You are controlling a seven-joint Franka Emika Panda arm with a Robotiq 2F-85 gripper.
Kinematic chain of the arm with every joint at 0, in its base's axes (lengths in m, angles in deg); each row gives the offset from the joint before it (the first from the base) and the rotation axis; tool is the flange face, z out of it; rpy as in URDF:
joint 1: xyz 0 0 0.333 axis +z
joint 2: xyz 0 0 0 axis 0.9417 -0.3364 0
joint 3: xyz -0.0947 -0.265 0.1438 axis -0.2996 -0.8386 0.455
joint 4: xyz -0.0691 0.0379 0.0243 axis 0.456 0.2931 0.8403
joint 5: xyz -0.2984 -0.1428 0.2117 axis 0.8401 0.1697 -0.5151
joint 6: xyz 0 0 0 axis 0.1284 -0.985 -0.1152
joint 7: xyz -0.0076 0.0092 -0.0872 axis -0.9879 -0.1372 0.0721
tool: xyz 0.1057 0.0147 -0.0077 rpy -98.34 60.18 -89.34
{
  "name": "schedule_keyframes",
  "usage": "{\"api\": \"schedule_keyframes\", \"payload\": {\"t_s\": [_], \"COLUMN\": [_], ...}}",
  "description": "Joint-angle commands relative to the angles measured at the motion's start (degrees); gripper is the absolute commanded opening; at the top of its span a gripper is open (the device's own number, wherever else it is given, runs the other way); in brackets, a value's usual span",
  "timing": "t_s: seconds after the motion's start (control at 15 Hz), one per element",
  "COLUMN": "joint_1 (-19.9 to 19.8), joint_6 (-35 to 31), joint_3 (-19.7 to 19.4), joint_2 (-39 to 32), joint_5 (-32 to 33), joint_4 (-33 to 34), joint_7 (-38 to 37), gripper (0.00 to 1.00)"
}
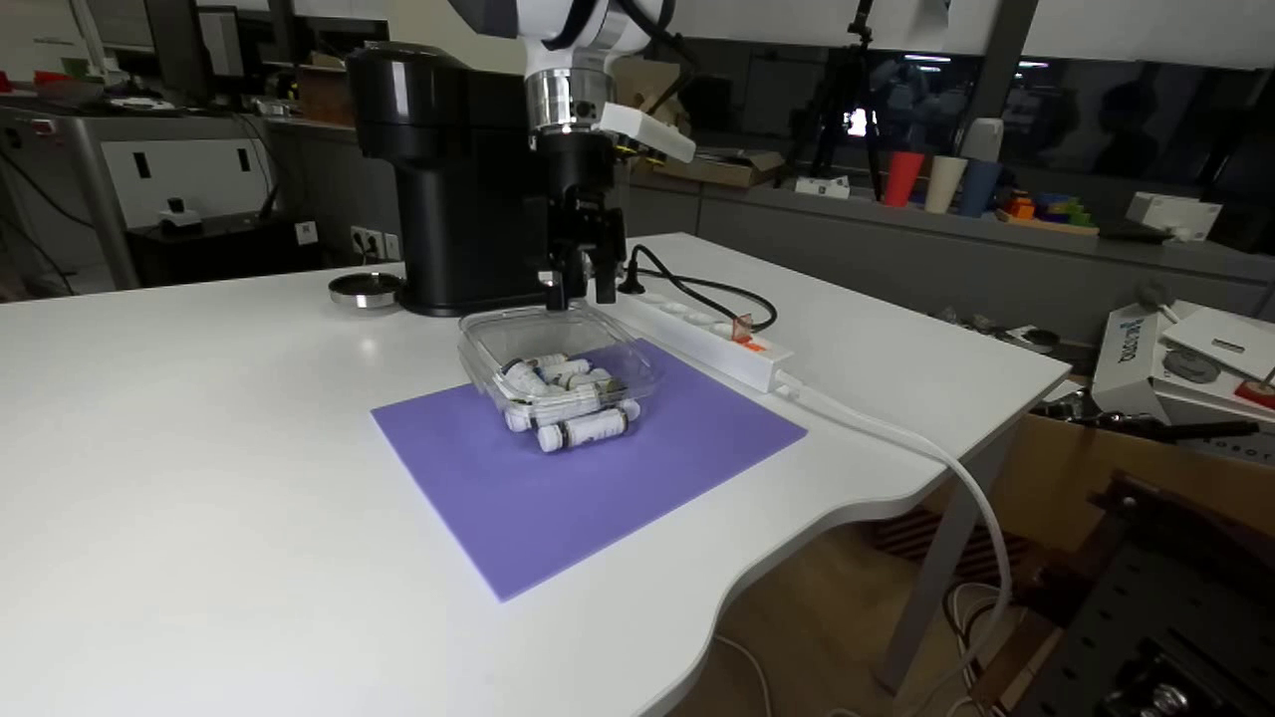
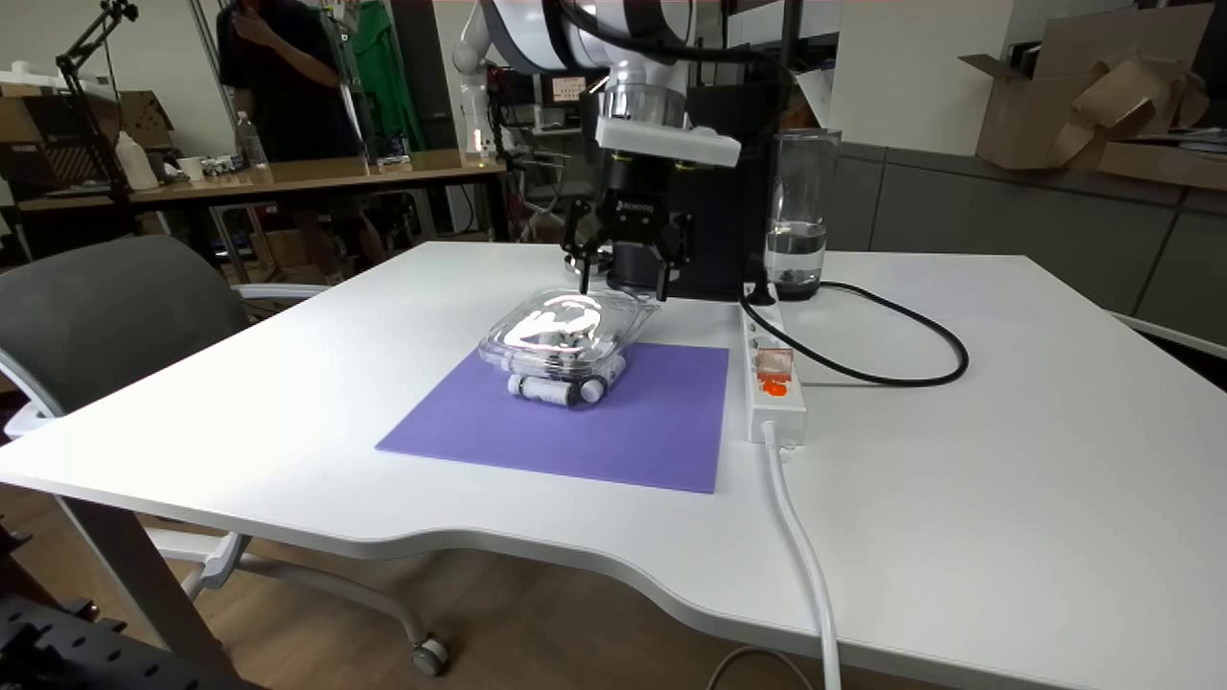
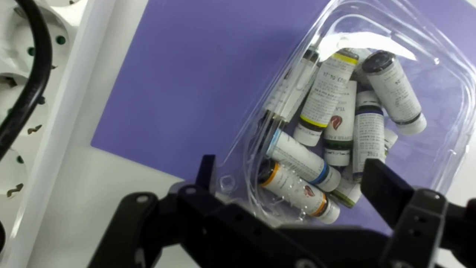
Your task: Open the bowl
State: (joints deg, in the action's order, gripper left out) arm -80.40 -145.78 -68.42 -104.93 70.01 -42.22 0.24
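Well, the clear plastic bowl (image 1: 483, 349) sits mostly on a purple mat (image 1: 598, 518) on the white table (image 1: 229, 478). Lots of little bottles (image 3: 329, 93) with white caps show through it in a messy heap, some with yellow, blue or orange stripes. Bright light shines on top of the bowl, and whether it is closed all the way is hard to tell.

The black gripper (image 2: 623, 280) points down over the bowl's back edge, its two fingers (image 3: 385, 190) spread wide. In the wrist view, a finger is right by a corner of the bowl; touching or not, it is hard to tell.

Beside the mat lies a white power strip (image 2: 775, 412) with a black cord (image 2: 891, 381). A tall black machine (image 1: 443, 199) stands behind, with a shiny round dish (image 1: 366, 289) near its foot.
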Motion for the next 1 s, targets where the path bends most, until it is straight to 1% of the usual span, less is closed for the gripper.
{"api": "schedule_keyframes", "payload": {"t_s": [0.0, 0.4, 0.93], "joint_1": [0.0, 0.1, 0.7], "joint_6": [0.7, 1.4, -1.4], "joint_3": [0.2, 0.6, 0.4], "joint_2": [-0.9, -1.4, -2.1], "joint_5": [0.8, 0.7, 0.9], "joint_4": [1.0, 1.2, 1.9], "joint_7": [-0.5, -0.2, -1.2], "gripper": [1.0, 1.0, 1.0]}}
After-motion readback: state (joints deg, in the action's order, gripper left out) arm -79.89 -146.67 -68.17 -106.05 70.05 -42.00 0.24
